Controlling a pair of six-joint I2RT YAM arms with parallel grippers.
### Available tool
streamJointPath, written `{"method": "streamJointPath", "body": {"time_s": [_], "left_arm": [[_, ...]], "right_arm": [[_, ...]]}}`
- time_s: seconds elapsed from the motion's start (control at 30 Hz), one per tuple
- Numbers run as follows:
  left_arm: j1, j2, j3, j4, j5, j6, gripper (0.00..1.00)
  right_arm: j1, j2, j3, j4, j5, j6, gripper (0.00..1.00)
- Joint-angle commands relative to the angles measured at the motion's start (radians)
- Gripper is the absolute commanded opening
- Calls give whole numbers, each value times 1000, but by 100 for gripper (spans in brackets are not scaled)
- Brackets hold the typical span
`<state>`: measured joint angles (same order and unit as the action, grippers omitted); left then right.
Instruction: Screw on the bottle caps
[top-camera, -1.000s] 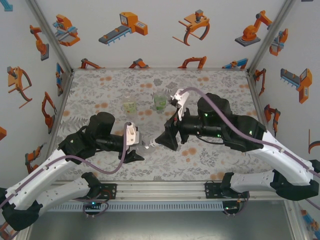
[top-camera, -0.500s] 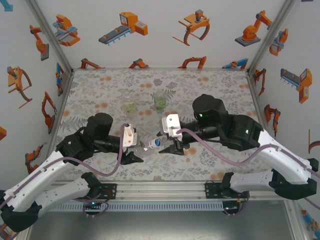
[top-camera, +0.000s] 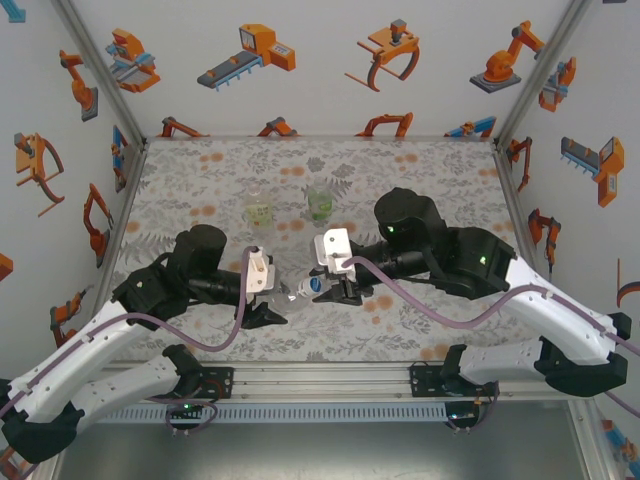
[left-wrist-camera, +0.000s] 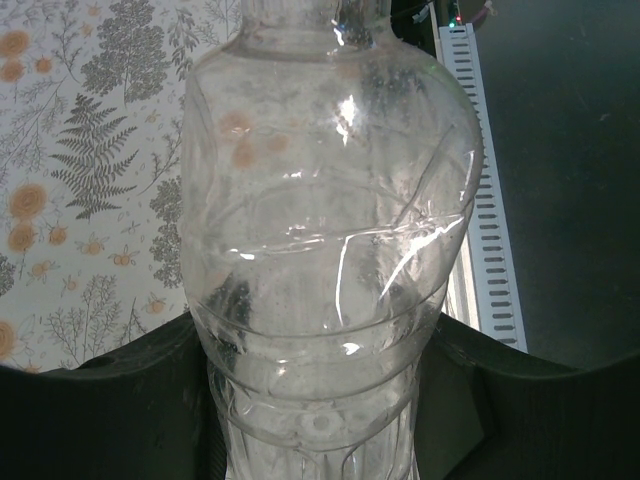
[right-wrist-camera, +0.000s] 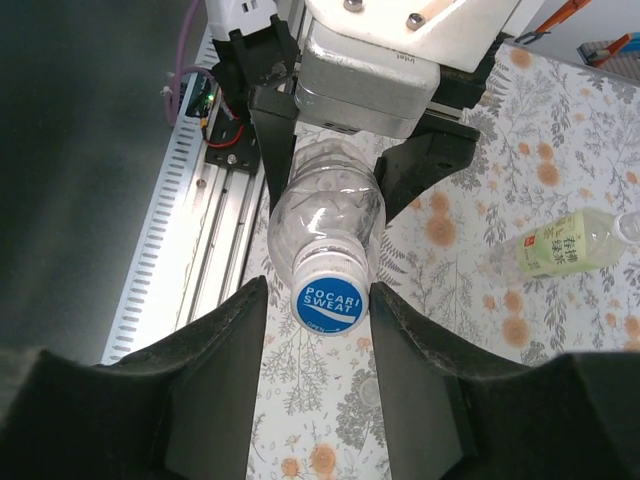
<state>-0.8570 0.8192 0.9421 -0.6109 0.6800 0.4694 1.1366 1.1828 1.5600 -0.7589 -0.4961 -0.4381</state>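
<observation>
My left gripper (top-camera: 272, 303) is shut on the base of a colourless clear bottle (top-camera: 291, 293), held level well above the table with its neck pointing right. The left wrist view shows the bottle (left-wrist-camera: 320, 200) pinched between the dark fingers (left-wrist-camera: 120, 400). A cap (right-wrist-camera: 330, 300), white-sided with a blue printed top, sits on the neck. My right gripper (right-wrist-camera: 318, 292) is open, with one finger at each side of the cap (top-camera: 313, 285). One finger is at its rim and a narrow gap shows at the other. The pale yellow-green bottle (top-camera: 259, 212) and the green bottle (top-camera: 320, 203) stand further back.
The metal rail (top-camera: 320, 380) runs along the near table edge, just below both grippers. Printed side walls (top-camera: 100, 200) close in the floral table. The pale yellow-green bottle (right-wrist-camera: 560, 245) is off to the side of the right gripper.
The right gripper has rolled round from one second ago and closed in on the cap, edging slightly left. The left gripper and bottle have barely moved.
</observation>
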Motion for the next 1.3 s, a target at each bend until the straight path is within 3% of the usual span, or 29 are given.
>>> {"method": "streamJointPath", "body": {"time_s": [0.0,0.3,0.43,0.57,0.73,0.8,0.93,1.17,1.27], "left_arm": [[-2,-4,32,3,23,2,0],[-3,-17,26,23,6,-9,0],[-3,-19,18,52,-37,-32,0],[-3,-17,10,73,-86,-40,0],[-3,-16,-2,110,-154,-43,0],[-2,-13,-3,119,-178,-40,0],[-3,7,-1,140,-191,-34,0],[-2,40,17,135,-185,-27,0],[-2,37,14,130,-176,-22,0]], "right_arm": [[6,5,4,9,25,11,42],[5,5,-13,27,39,63,30],[6,-2,-42,74,100,228,19],[7,-13,-100,170,200,568,9],[12,-39,-196,246,403,1123,7],[12,-38,-215,208,485,1369,0],[12,-4,-201,-7,560,1799,0],[9,23,-140,-31,574,1794,1],[10,26,-117,-40,574,1757,17]]}}
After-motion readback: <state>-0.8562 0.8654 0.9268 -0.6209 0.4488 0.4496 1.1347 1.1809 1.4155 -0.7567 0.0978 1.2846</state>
